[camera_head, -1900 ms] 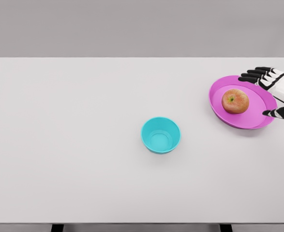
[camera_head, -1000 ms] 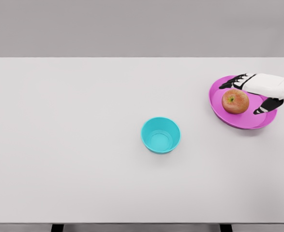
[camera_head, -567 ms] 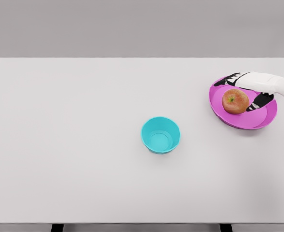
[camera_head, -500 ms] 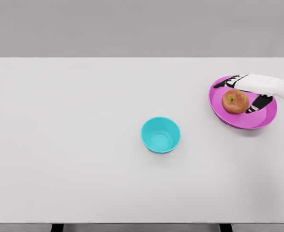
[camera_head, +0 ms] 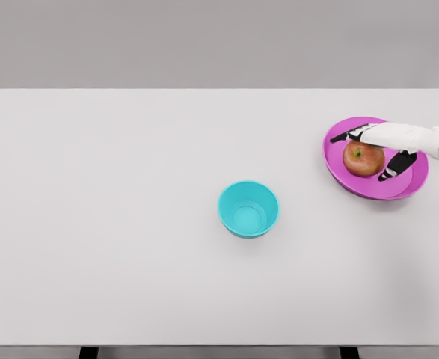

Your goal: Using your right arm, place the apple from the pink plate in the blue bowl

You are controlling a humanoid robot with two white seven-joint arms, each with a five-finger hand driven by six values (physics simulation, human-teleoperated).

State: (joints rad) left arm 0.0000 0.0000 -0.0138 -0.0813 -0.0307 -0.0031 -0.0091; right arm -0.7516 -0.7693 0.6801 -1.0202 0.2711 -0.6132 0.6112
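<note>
We are looking at the apple (camera_head: 363, 159) sitting on the pink plate (camera_head: 354, 183) near the desk's (camera_head: 129, 262) right edge, well apart from the blue bowl (camera_head: 248, 209) at the middle. We are judging the apple to be firm, round and smooth (so apt to roll or slip from a loose hold), light enough for one hand, and best taken across its widest part with fingers on opposite sides. The right robot hand (camera_head: 380, 148) is reaching in from the right edge, lying low over the plate, its dark fingers (camera_head: 345, 136) running along the apple's far side and the thumb (camera_head: 393, 166) on the near right side. The fingers are wrapping around the fruit but we are not seeing them fully clamped on it yet, and the apple is not lifted
</note>
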